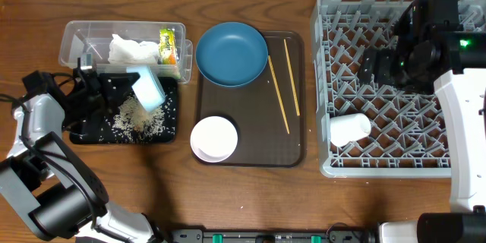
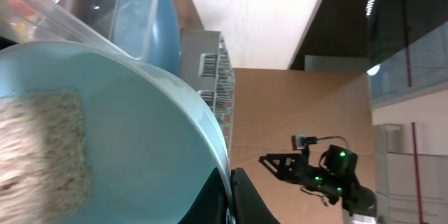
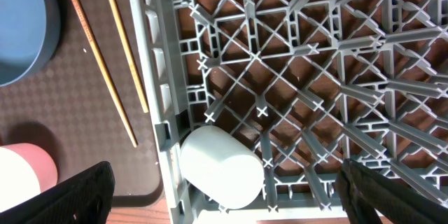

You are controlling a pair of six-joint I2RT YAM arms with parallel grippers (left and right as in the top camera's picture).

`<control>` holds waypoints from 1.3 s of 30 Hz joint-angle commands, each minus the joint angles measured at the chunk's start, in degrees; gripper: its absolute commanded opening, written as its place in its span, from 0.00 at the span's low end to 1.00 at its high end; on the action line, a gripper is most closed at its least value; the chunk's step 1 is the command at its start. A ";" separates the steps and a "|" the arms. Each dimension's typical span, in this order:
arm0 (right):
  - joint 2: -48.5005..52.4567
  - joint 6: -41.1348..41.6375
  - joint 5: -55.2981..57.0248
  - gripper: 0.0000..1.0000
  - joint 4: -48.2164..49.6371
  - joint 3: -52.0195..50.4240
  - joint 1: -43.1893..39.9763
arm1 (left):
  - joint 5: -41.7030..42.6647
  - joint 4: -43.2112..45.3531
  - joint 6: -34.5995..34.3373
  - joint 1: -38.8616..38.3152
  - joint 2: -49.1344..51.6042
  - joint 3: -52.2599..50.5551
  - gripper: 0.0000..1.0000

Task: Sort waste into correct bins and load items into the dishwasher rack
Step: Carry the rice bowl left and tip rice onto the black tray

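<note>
— Starting with the left hand (image 1: 129,91). Pinching anything?

— Pressed shut on the rim of the pale bowl (image 1: 144,89), left of the brown tray (image 1: 250,159). Bowl tipped steeply, mouth down over the black tray (image 1: 91,133).

— Crumbs (image 1: 137,120)?

— Heaped on the black tray under the bowl, just left of the brown tray. Another clump clinging inside the bowl, seen from the left wrist.

— And the tub (image 1: 76,38)?

— Also left of the brown tray, beyond the black tray and touching it. Holding the tissue (image 1: 130,49) and the wrapper (image 1: 168,47), with the wrapper at the end nearest the brown tray.

— On the brown tray itself?

— Blue bowl (image 1: 231,53) at the far left corner. White bowl (image 1: 213,138) at the near left corner, hanging over the edge above the counter (image 1: 250,197). Two chopsticks (image 1: 279,95) lying along the right side, nearly parallel, apart.

— Right hand (image 3: 225,171)?

— Spread wide, gripping nothing, hovering over the rack (image 1: 334,15), right of the brown tray.

— Cup (image 1: 350,128)?

— On its side inside the rack, in the near corner closest to the brown tray.
</note>
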 commanded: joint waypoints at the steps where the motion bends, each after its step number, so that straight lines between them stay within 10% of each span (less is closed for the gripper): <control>1: -1.22 -1.14 -0.02 0.99 -0.11 0.72 -0.46 | 3.69 -0.24 1.20 0.72 0.35 -0.22 0.06; 39: -1.22 -1.77 0.00 0.99 -0.46 0.68 -0.46 | 3.54 -6.62 -5.07 2.38 0.31 -0.20 0.06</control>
